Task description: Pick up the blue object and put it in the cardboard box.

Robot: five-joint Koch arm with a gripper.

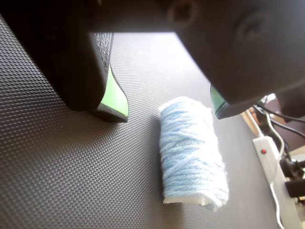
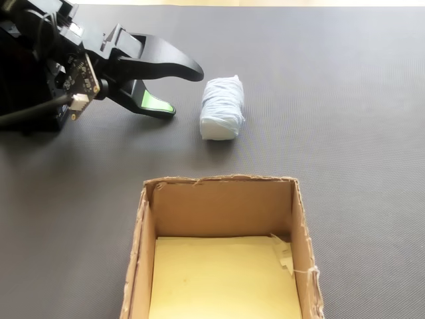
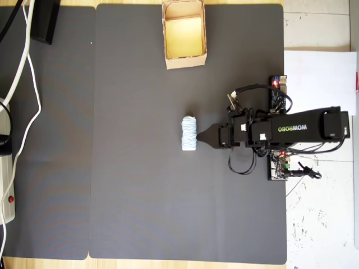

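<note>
**Roll lay just ahead of the spread claw, long axis across its line of reach**

The blue object (image 2: pixel 222 107) lay on its side on the dark mat (image 3: pixel 140 196), clear of the cardboard box (image 2: pixel 219 203) and untouched. In the overhead view the roll (image 3: pixel 189 133) sat just beyond the gripper (image 3: pixel 203 137), its long axis crossing the arm's line of reach. A short straight advance looked enough to bring the jaws to either side of it, though whether they would close on its ends or its flanks could not be told.

The claw stood apart and held nothing: the wrist view showed the gripper (image 1: pixel 169 110) with green-edged tips, the roll (image 1: pixel 191 151) ahead of the gap and nearer the right-hand tip.

The overhead view showed the box (image 3: pixel 184 60) well apart from the roll, near the mat's far edge. The fixed and overhead views showed its yellowish floor bare. A white power strip (image 1: pixel 274 176) appeared at the mat's edge in the wrist view.
</note>
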